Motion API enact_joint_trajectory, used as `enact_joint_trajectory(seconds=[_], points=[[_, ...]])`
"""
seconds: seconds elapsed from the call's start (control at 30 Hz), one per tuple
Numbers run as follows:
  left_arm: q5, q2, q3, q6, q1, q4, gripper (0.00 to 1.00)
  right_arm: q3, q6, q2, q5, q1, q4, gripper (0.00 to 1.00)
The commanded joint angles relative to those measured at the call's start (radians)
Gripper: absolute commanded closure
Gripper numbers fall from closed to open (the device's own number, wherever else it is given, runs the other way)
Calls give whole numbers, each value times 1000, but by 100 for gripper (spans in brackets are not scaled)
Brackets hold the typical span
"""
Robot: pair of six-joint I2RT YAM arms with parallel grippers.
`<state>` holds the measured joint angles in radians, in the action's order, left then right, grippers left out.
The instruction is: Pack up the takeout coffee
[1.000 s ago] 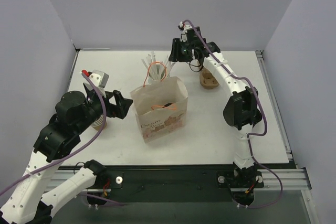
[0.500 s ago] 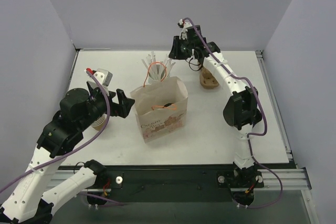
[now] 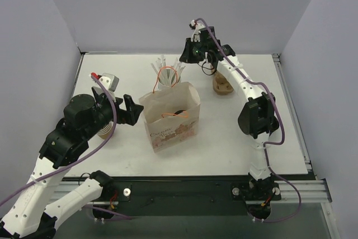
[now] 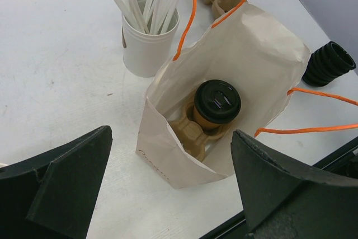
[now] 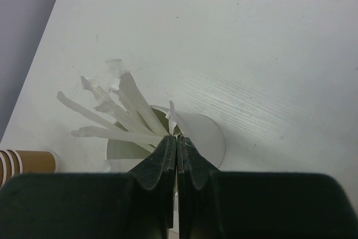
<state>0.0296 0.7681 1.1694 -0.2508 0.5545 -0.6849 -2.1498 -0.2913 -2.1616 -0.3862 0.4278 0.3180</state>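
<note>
Takeout coffee (image 4: 217, 103) inside bag (image 4: 263, 65), left gripper (image 3: 133, 110) (jaws spread) beside

1. A pale paper bag with orange string handles (image 3: 169, 120) stood open mid-table, with the black-lidded takeout coffee (image 3: 179, 113) showing inside.
2. A white cup of paper-wrapped straws (image 3: 165, 78) stood just behind it.
3. The left gripper (image 3: 130, 110), jaws spread, hung just left of the bag.
4. The right gripper (image 3: 186, 55) hovered beyond the straws, to their right.
5. A brown moulded-pulp cup carrier (image 3: 222, 87) lay farther right.
</note>
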Motion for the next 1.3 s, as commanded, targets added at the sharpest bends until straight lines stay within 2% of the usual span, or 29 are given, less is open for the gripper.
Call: enact_joint_trajectory(seconds=[0.0,0.17,0.47,0.83,1.07,1.27], points=[[18,0,29,-48,-4,45,3,-22,15,107,-7,-11,-37,96],[-11,0,10,-61,-4,51,3,-21,29,151,7,-11,-30,93],[26,14,53,-76,-4,5,3,-74,30,229,23,-7,3,95],[69,-30,24,-22,-4,56,3,8,92,549,105,14,33,95],[30,-33,29,-30,-4,76,3,65,172,773,193,114,90,94],[15,-56,29,-8,-4,87,3,132,159,900,221,193,167,94]])
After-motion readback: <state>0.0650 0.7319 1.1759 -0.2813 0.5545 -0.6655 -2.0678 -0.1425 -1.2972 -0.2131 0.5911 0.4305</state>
